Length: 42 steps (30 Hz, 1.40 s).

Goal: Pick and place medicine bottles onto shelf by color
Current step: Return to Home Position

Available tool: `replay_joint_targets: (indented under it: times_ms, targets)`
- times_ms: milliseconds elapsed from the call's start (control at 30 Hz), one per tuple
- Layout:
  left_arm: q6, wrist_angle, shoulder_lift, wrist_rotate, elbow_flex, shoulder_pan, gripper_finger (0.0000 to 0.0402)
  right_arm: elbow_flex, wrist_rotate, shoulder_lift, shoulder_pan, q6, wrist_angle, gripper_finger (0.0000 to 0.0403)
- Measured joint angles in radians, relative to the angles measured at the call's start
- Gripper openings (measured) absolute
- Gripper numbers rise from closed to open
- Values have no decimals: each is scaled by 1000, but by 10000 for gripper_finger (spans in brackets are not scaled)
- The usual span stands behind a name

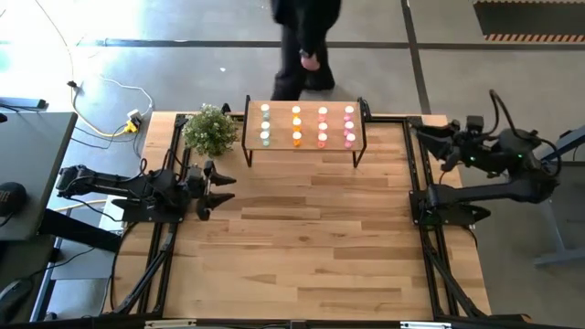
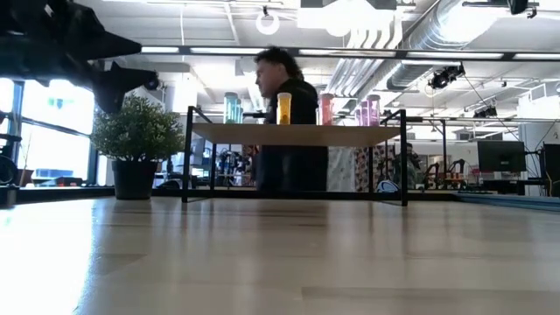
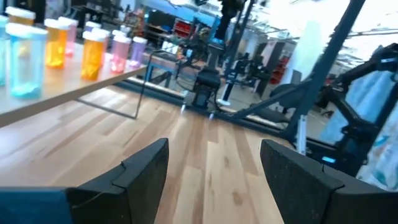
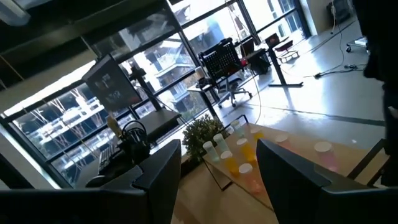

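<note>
The medicine bottles stand upright in colour columns on the shelf, a light-wood board on black legs at the table's far middle: pale green, orange, red-pink, pink. They also show in the low view and the left wrist view. My left gripper is open and empty at the table's left side, raised, pointing right. My right gripper is open and empty at the far right corner, pointing toward the shelf.
A potted green plant stands at the far left beside the shelf. A person stands behind the table's far edge. Black frame rails run along both table sides. Bare wooden tabletop lies in front of the shelf.
</note>
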<state>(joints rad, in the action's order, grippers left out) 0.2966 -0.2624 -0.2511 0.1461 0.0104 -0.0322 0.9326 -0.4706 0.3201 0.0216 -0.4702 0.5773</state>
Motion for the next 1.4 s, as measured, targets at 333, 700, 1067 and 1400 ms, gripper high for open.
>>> replay_joint_targets:
  times_ms: [333, 700, 1067, 1400]
  targets:
    - [15, -6, 0, 31, 0, 0, 243, -239, 0, -237, 0, 5, -87, 201]
    - [-27, -27, 1, 31, 1, 0, 243, -534, 17, -308, 0, 33, -290, 201]
    - [23, -30, 2, 23, 1, 0, 243, -704, 151, -310, 0, 39, -451, 201]
    - [41, -23, 2, 42, 1, 0, 243, -882, 209, -310, 0, -22, -587, 201]
